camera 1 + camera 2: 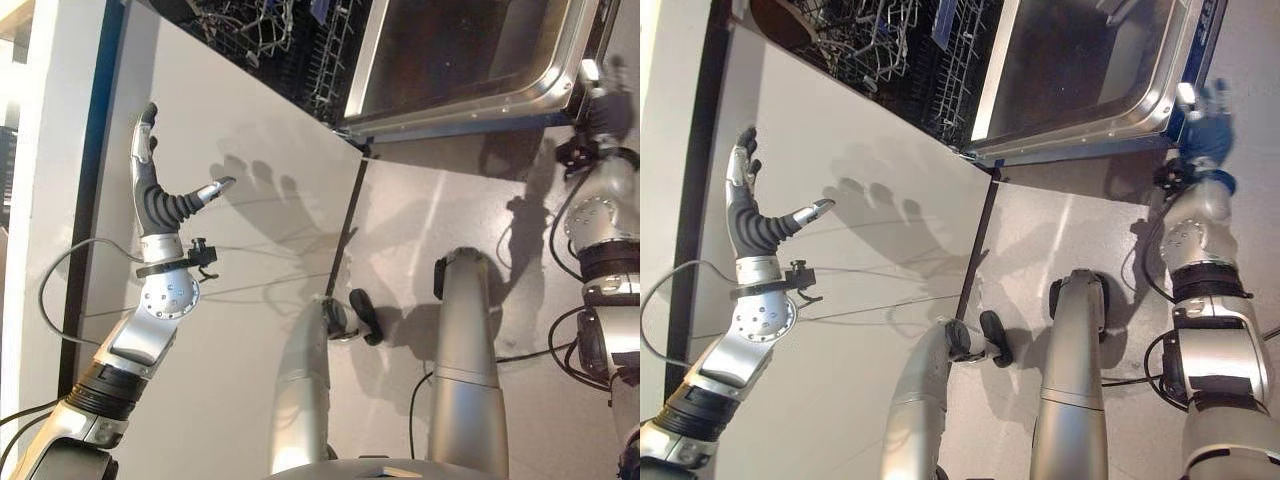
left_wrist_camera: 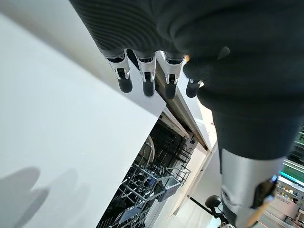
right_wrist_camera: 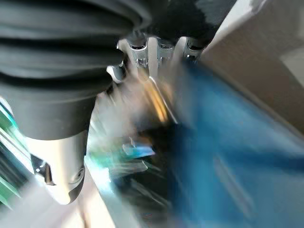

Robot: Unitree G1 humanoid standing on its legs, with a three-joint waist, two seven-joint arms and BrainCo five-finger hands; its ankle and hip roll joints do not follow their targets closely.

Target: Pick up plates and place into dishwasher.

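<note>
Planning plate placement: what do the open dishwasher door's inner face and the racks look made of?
The dishwasher door looks like brushed stainless steel: grey sheen, bright reflective rim. The racks look like coated wire, probably grey plastic over metal: thin matte crossing rods and prongs.

Right hand [image 1: 1202, 112] blurred at the dishwasher door [image 1: 1080, 70] corner, rack [image 1: 290, 40] cut off by the edge.

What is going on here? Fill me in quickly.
A humanoid robot stands at an open dishwasher, its door down and a wire rack pushed in. The left hand is open above a white cabinet panel, holding nothing. The right hand is up at the door's corner; its fingers are too blurred to read.
</note>
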